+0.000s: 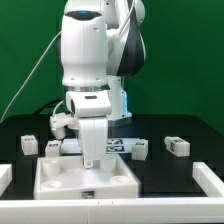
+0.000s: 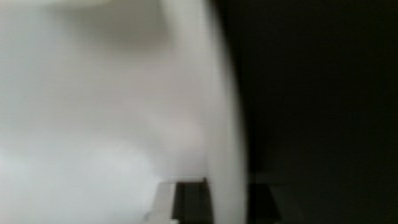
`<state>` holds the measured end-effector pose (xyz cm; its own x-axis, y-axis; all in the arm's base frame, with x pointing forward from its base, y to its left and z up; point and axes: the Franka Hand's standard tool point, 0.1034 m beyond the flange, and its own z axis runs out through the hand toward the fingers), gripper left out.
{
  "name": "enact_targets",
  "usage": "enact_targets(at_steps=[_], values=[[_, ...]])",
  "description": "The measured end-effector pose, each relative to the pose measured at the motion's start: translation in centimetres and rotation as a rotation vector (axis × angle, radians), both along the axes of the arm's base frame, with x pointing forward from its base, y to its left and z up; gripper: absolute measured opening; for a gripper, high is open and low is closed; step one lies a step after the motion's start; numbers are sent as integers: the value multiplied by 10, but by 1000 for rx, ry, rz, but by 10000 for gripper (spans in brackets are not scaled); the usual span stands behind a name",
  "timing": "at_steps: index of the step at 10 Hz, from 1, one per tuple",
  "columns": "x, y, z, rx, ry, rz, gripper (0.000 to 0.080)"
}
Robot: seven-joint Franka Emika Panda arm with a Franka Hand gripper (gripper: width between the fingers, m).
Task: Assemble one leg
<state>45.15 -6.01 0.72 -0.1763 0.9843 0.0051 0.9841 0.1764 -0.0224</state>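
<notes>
The arm's shell (image 1: 85, 45) looked glossy, smooth white plastic, the table (image 1: 195, 132) matt black, and one leg (image 1: 177, 146) matt white plastic.

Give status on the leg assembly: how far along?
Done: no leg visibly seated in the large white square socketed part. In hand: the gripper sits low over it; its grasp is hidden. Left: small white tagged plastic legs lie loose on the black table.
</notes>
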Motion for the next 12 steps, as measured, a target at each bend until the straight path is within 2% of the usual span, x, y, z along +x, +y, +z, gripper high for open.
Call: enact_targets(at_steps=[1,5,10,11,12], values=[[0,0,0,0,0,0,58],[0,3,0,0,0,-32,58],[5,90,0,24,2,-194,58],[8,99,1,29,-2,-166,58],[10,94,2,29,-3,-150,58]])
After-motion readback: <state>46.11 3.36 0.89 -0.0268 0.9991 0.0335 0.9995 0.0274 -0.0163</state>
